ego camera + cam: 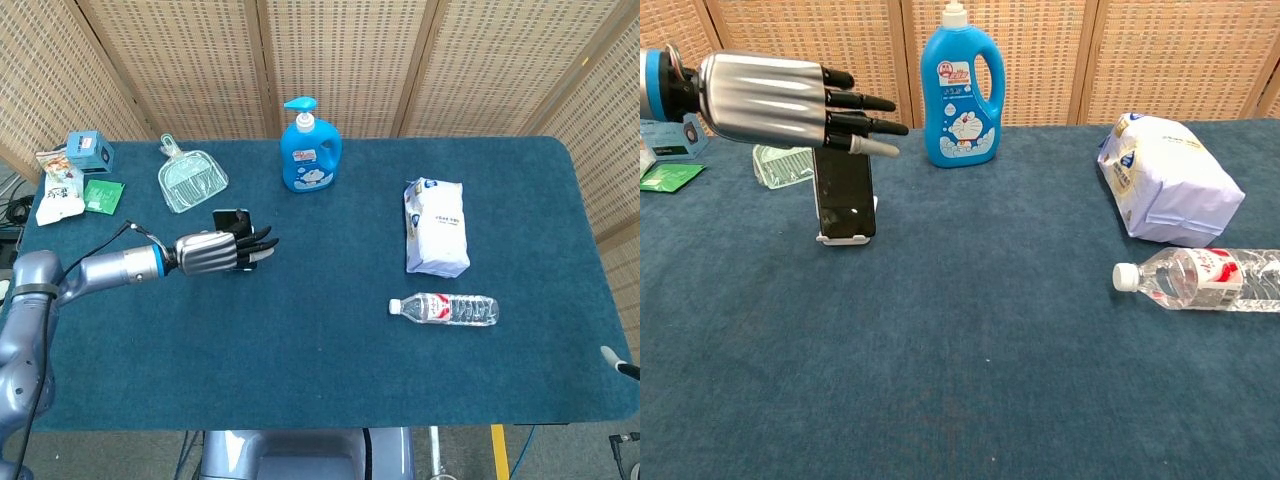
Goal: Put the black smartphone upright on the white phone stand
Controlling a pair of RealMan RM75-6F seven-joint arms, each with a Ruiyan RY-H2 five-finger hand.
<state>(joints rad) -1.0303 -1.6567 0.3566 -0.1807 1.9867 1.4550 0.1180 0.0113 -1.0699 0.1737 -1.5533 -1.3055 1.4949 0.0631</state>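
We note smartphone (845, 194) upright on stand (843, 238), left hand (765, 98) above it; detergent bottle (961, 88) behind right.

Head view high above, facing down on the whole table (330, 380); chest view low, near, slanting down, probably sharing its middle.

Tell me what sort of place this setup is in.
Probably a robot test station, not a home: a table covered in blue felt, woven screen panels closing it in, and unrelated household items laid out, such as a detergent bottle and a water bottle.
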